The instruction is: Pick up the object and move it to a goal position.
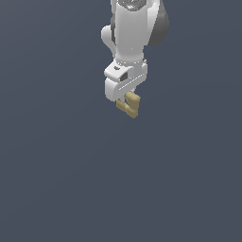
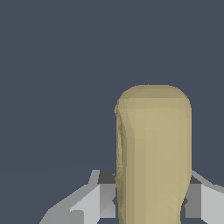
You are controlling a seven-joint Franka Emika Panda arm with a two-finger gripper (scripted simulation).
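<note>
Evidently the end effector [image 1: 126, 100] is clamped on the object [image 1: 129, 105] — the pickup looks done (no goal marker shows in either view) — leaving the carry to the goal position.

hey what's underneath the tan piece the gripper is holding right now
Only plain dark background shows below the tan piece, which hangs from the gripper. No surface, shadow or goal marker is visible there. In the wrist view the piece covers whatever lies directly beyond it.
</note>
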